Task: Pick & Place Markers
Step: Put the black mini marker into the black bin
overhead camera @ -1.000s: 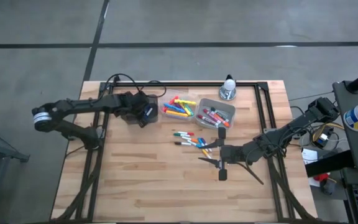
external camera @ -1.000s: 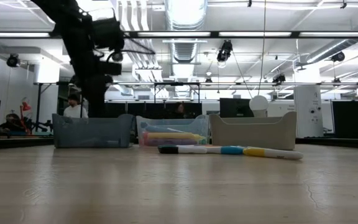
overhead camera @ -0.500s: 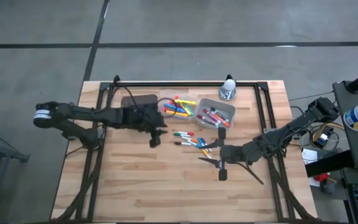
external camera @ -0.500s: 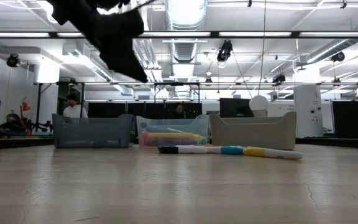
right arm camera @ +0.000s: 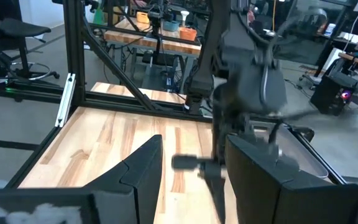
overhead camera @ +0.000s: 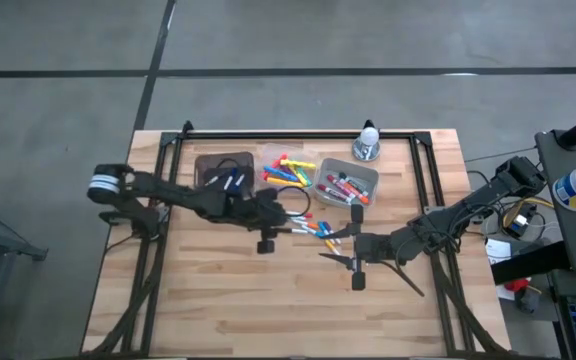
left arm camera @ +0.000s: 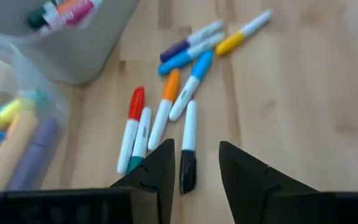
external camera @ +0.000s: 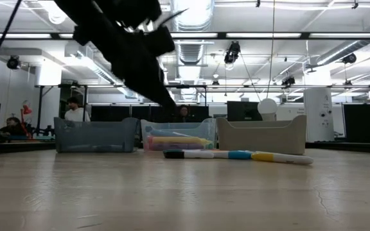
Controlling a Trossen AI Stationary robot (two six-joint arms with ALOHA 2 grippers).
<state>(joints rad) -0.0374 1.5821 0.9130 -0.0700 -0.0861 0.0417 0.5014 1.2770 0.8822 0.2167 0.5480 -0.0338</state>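
Observation:
Several loose markers [overhead camera: 310, 226] lie flat on the wood near the table's middle; in the low view they form a row [external camera: 236, 154]. In the left wrist view I see red-, green-, orange-, blue-, purple- and yellow-tipped ones, and a white marker with a black cap [left arm camera: 188, 149]. My left gripper [overhead camera: 283, 225] hangs open above them, and the black-capped marker shows in the gap between its fingers [left arm camera: 196, 168]. In the low view the left arm [external camera: 133, 45] stands clear above the table. My right gripper [overhead camera: 330, 247] waits open, high by the markers' near right side.
Three bins stand in a row at the far side. The dark bin [overhead camera: 223, 175] holds pale markers, the clear bin [overhead camera: 286, 172] neon ones, and the grey bin [overhead camera: 346, 185] mixed ones. A small white and silver object [overhead camera: 368, 143] stands behind them. A black frame [overhead camera: 423, 170] runs around the table.
My left arm has swung from above the dark bin toward the table's right and near side. It has kept its height and now hangs over the loose markers. The markers and the right arm have kept still.

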